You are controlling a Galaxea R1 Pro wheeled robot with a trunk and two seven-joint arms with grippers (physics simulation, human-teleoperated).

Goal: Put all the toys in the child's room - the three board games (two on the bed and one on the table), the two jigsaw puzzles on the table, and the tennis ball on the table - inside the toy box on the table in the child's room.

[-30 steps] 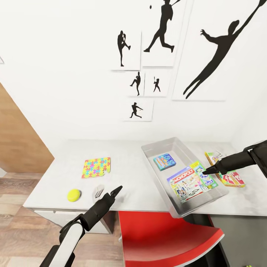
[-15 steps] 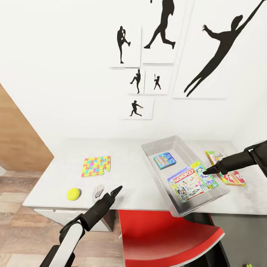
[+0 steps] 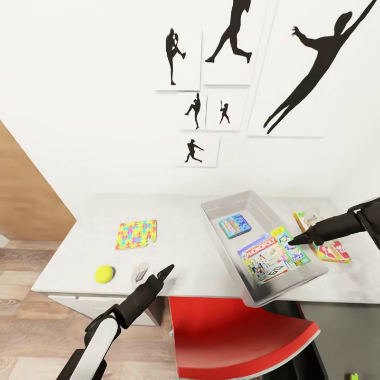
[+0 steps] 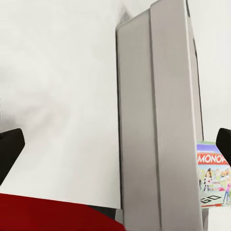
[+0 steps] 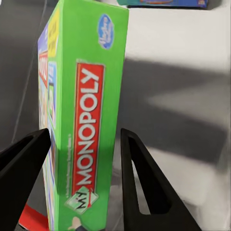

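Note:
The grey toy box (image 3: 228, 203) lies on the table (image 3: 184, 248), its near end over the front edge. Inside it are a small blue board game (image 3: 235, 225) and the Monopoly board game (image 3: 272, 256). My right gripper (image 3: 293, 241) is shut on the Monopoly box's green edge (image 5: 91, 120), one finger on each side. The Skip-Bo board game (image 3: 331, 249) lies on the table right of the box. One jigsaw puzzle (image 3: 136, 234) and the tennis ball (image 3: 104, 274) lie at the left. My left gripper (image 3: 166, 272) hovers open near the front edge, facing the toy box's wall (image 4: 159, 120).
A red chair (image 3: 237, 338) sits under the table's front edge, below the toy box. A small pale object (image 3: 140, 271) lies beside the left gripper. A wooden door (image 3: 26, 195) stands at the left, and black silhouette pictures (image 3: 232, 31) hang on the wall.
The whole head view has shifted a little, so the camera moved. Both grippers and the toys keep their places relative to the table.

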